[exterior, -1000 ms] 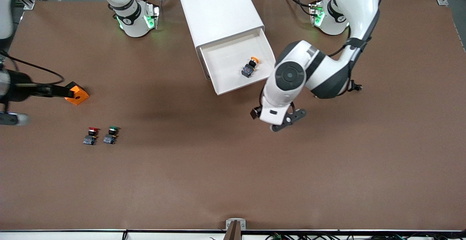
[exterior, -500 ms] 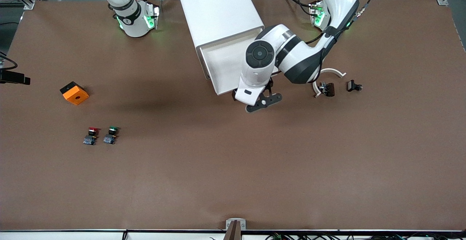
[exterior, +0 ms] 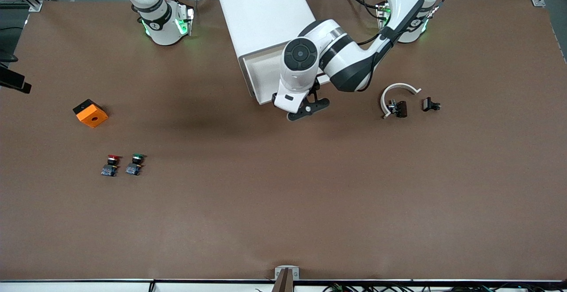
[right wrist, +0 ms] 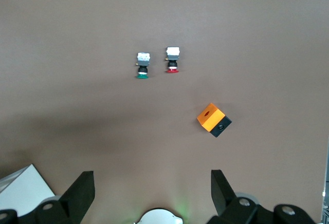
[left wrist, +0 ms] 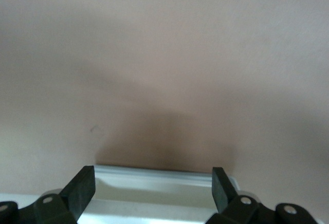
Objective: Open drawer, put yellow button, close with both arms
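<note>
Two spread fingers (left wrist: pixel 82 190) of the left gripper (exterior: pixel 305 106) line up along the front edge of the open drawer (exterior: pixel 261 77), the arm's wrist blocking any sight of the yellow button. Right gripper (right wrist: pixel 152 196) waits, also wide, high above the table (exterior: pixel 283 203). Nearer the camera than the drawer, toward the right arm's end, lie an orange block (exterior: pixel 90 113), a red-capped button (exterior: pixel 110 165) and a green-capped button (exterior: pixel 134 164).

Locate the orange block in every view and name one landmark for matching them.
Front view: orange block on the table, toward the right arm's end.
Left wrist view: not in it; the open left gripper faces mostly bare table.
Right wrist view: orange block on the table, with the open right gripper in view.
Shared landmark: the red button and green button near the block.
</note>
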{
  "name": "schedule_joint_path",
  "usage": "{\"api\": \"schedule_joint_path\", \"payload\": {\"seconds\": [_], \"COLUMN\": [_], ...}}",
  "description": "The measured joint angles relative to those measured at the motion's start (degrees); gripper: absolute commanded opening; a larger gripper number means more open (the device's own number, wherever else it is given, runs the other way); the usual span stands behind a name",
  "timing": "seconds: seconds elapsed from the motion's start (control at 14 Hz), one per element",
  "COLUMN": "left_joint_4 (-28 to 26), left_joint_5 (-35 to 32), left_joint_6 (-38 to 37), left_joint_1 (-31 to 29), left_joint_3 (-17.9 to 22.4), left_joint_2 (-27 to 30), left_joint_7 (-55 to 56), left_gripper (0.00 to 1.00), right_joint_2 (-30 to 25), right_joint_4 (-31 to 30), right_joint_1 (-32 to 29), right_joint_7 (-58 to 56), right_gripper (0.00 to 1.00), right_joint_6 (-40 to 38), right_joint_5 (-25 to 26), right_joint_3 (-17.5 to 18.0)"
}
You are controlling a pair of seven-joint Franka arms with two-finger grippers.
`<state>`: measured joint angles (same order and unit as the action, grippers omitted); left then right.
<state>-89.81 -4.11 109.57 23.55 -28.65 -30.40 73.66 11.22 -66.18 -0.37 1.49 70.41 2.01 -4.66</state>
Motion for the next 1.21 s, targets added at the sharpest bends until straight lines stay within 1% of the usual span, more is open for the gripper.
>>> {"api": "schedule_joint_path", "payload": {"seconds": [0.14,0.29,0.43,0.57,0.86,1.21], "left_joint_4": [-0.8,-1.1,-1.3,-1.6,-2.6,-2.7], "left_joint_5": [0.5,4.2,8.1,10.7,14.7,17.5], "left_joint_6": [0.0,-0.4,-1.0,-1.3,-1.7,-1.7], "left_joint_1": [0.0,0.0,0.0,0.0,0.0,0.2], "left_joint_3": [-1.4,-2.3,-2.5,-2.8,-3.7,-5.0], "left_joint_2": [0.0,0.0,0.0,0.0,-0.4,-2.0], "left_joint_7": [2.1,3.2,3.2,3.3,4.8,6.4], "left_gripper": [1.00,1.00,1.00,1.00,1.00,1.00], "right_joint_2": [-2.2,-5.2,-7.9,-9.4,-11.4,-12.4], "right_joint_4": [-4.2,-9.4,-13.2,-14.5,-14.8,-15.6], "right_joint_1": [0.1,0.1,0.1,0.1,0.0,-2.2], "right_joint_7": [0.6,0.7,0.9,1.1,1.3,1.4], "right_gripper": [1.00,1.00,1.00,1.00,1.00,1.00], "right_joint_6": [1.8,3.9,5.8,6.3,6.3,5.8], "right_joint_5": [-0.9,-1.2,-1.3,-1.4,-2.2,-4.3], "right_joint_3": [-0.1,-0.4,-0.4,-0.4,-0.5,-0.6]}}
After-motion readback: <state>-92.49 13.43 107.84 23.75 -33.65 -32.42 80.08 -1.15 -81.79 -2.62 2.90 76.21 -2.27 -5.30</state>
